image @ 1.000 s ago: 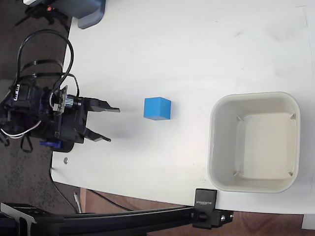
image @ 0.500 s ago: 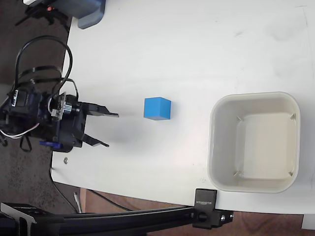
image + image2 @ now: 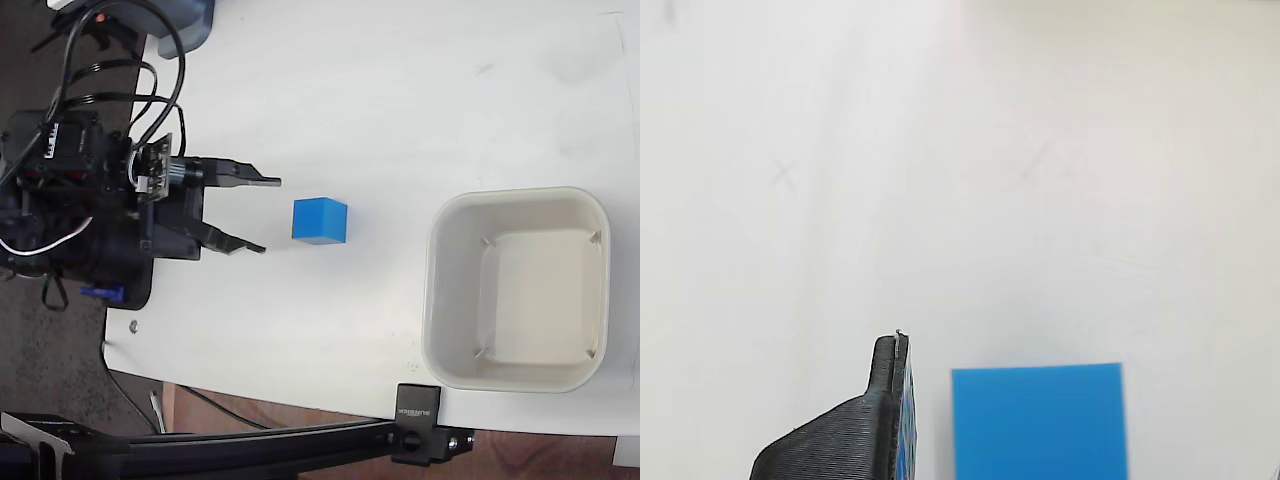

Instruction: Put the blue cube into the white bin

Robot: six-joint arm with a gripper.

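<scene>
The blue cube (image 3: 320, 220) rests on the white table, left of the white bin (image 3: 516, 200), which holds nothing. My gripper (image 3: 266, 214) is open, its two black fingertips pointing right at the cube and stopping a short gap to its left. In the wrist view the blue cube (image 3: 1038, 420) fills the bottom centre, with one black finger (image 3: 855, 430) just left of it and not touching. The other finger is out of that frame.
A grey-blue device (image 3: 185, 25) sits at the table's top left corner. A black clamp and bar (image 3: 420, 425) run along the bottom edge. The table's left edge lies under the arm's body (image 3: 80, 200).
The arm has moved up and to the right, bringing the open fingers from well left of the cube to just beside it. Cube and bin have stayed put.
</scene>
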